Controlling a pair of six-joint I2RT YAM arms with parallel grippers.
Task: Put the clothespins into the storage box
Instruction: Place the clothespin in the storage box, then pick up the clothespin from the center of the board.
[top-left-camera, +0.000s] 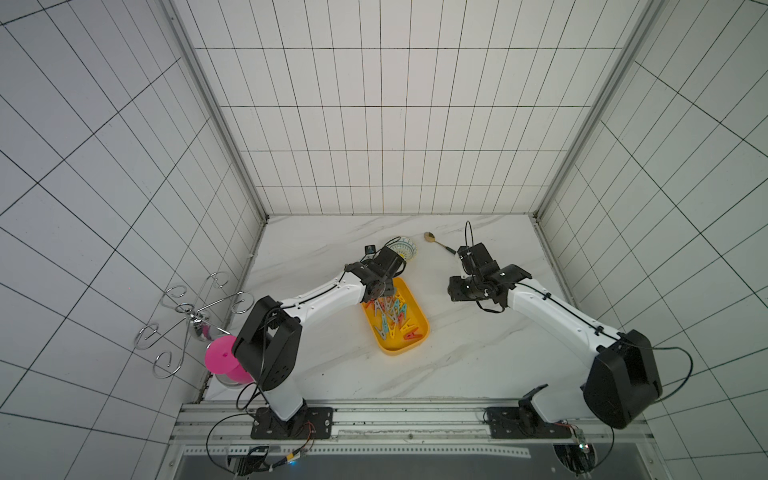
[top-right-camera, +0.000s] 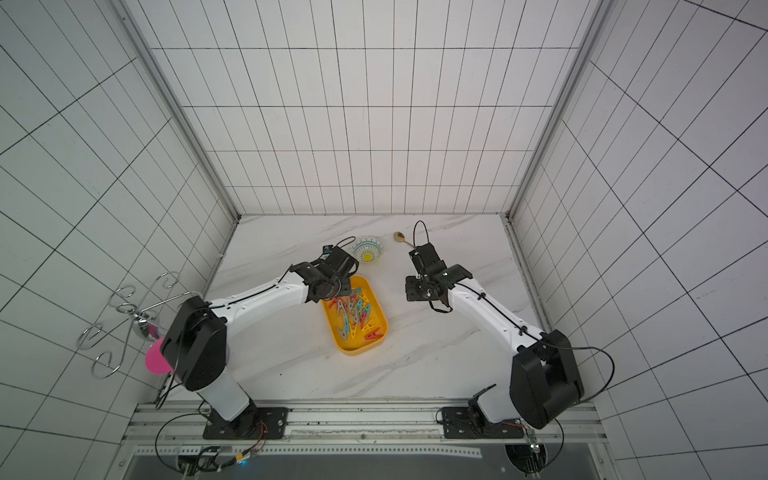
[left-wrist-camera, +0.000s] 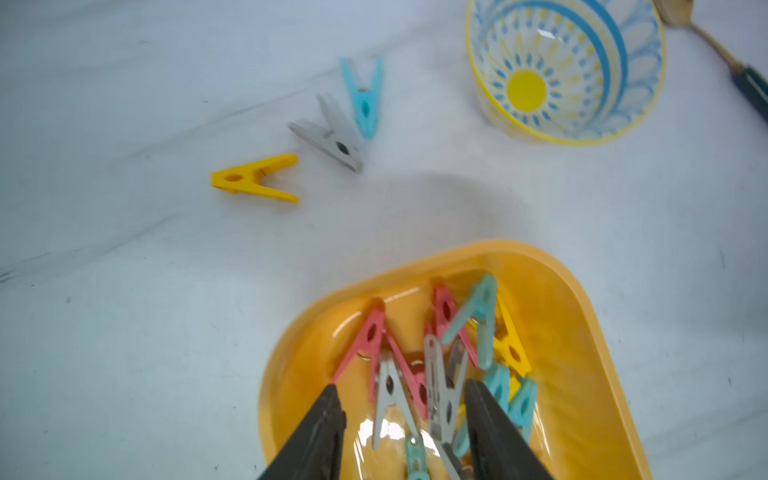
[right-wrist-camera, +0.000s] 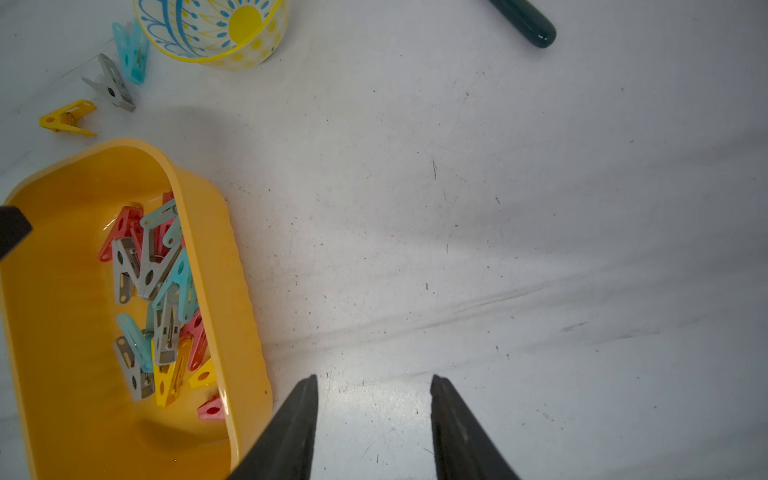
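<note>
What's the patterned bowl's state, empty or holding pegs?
Empty: the left wrist view looks into the bowl and shows only its yellow centre; three clothespins lie outside it on the table.

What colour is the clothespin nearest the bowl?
The clothespin is teal-blue, clearest in the left wrist view.

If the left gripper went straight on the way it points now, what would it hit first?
Most likely the grey plastic clothespin seen between the left gripper's open fingers, inside the shallow yellow plastic tray. Past it comes the tray floor. The depth between them is hard to judge.
</note>
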